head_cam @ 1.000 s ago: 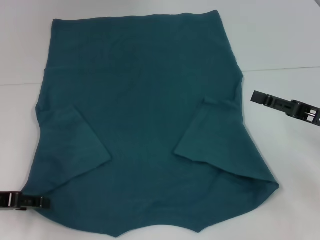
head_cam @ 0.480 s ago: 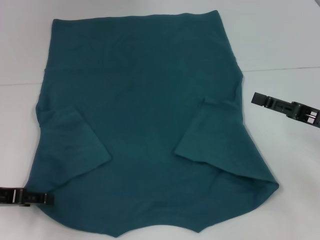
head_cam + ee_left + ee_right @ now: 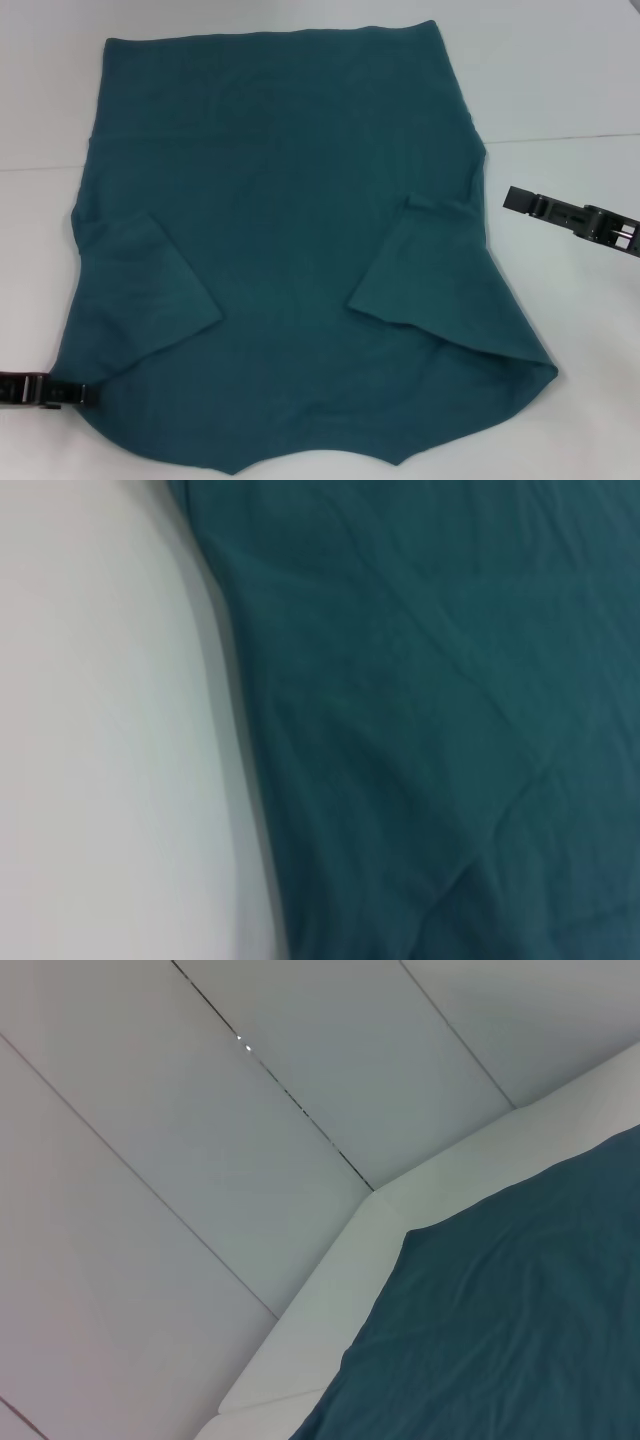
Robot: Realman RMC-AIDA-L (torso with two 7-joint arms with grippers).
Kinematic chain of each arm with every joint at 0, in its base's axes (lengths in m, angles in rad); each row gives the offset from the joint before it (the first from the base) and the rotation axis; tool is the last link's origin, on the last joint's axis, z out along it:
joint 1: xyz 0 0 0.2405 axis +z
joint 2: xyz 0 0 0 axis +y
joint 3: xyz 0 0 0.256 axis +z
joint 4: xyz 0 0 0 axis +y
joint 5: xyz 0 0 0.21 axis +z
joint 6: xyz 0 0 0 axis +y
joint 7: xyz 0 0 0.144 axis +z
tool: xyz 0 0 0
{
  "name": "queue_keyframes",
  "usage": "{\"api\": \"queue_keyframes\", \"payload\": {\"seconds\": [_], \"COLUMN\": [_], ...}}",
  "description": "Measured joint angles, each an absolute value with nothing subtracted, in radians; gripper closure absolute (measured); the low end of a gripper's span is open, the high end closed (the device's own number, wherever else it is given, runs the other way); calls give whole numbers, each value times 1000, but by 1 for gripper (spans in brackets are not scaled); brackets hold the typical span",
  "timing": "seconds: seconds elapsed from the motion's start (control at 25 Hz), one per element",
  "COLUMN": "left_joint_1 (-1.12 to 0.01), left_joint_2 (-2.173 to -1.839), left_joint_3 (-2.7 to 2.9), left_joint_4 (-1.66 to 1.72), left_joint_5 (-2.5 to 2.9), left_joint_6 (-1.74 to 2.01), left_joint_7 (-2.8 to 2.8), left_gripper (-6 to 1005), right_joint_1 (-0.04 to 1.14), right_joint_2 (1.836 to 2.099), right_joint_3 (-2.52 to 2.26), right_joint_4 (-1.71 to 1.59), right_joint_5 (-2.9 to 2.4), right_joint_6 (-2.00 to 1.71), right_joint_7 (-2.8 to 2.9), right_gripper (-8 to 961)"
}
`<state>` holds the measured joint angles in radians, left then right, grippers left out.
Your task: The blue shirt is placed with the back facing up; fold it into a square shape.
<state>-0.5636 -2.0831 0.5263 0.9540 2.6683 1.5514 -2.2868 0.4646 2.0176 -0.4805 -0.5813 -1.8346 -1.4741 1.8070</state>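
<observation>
Left gripper (image 3: 88,394): I see it low at my near-left, its tip touching the edge of the blue shirt (image 3: 290,250). From the head view I cannot tell whether the fingers are spread or pressed together, nor whether they pinch cloth.
Right gripper (image 3: 512,196): it sits just off the shirt's right edge, apart from the fabric, tip pointing toward it. Finger gap unreadable, so I cannot tell its state either.
Blue shirt: lies flat on the white table (image 3: 570,90) between my two grippers, plain side up, both sleeves folded inward over the body.
Left wrist view: shirt edge (image 3: 430,720) against bare table, probably near-left hem.
</observation>
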Motion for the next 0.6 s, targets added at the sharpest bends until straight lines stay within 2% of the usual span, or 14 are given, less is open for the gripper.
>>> {"api": "queue_keyframes", "payload": {"seconds": [0.2, 0.6], "left_joint_1": [-559, -560], "left_joint_2": [-2084, -2086], "left_joint_3": [553, 563], "left_joint_4": [954, 955], "left_joint_5": [2671, 2672], "left_joint_6": [1540, 1528], "left_joint_7": [-2294, -2313], "left_gripper": [505, 723], "right_joint_1": [464, 460], "right_joint_2": [2019, 2020], "right_joint_3": [-480, -480], "right_joint_4": [-581, -581], "right_joint_5": [-1835, -1835], "right_joint_6": [-1474, -1476], "right_joint_7": [1806, 1803], "right_gripper": [18, 18]}}
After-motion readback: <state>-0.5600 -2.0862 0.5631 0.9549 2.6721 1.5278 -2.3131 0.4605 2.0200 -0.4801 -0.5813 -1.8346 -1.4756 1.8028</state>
